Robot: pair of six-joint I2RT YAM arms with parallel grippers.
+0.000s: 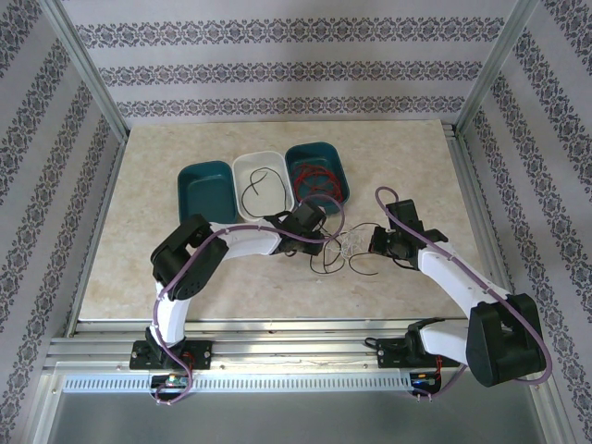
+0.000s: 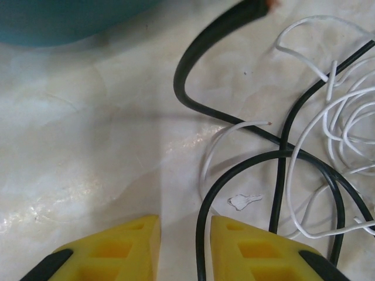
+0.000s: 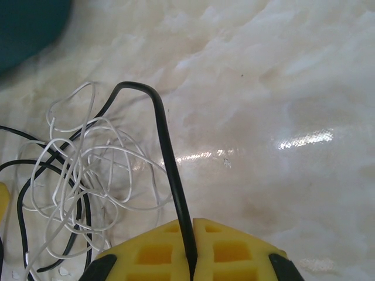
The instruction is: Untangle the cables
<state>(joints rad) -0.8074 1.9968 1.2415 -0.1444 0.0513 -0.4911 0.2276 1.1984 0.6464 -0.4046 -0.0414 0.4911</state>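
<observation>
A tangle of thin white and black cables (image 1: 344, 252) lies on the table between my two grippers. My left gripper (image 1: 326, 239) sits just left of it. In the left wrist view its yellow fingers (image 2: 258, 246) stand apart around a black cable (image 2: 234, 170) that runs along the right finger, unclamped; the left gripper (image 2: 184, 225) is open. White cables (image 2: 345, 117) loop to the right. My right gripper (image 3: 192, 225) is shut on another black cable (image 3: 167, 152) that arches up and left into the white tangle (image 3: 88, 170).
Three bins stand behind the tangle: a teal bin (image 1: 190, 180), a white bin (image 1: 282, 194) holding a black cable (image 1: 259, 185), and a teal bin (image 1: 340, 171) holding red cables (image 1: 319, 180). Metal frame rails border the table.
</observation>
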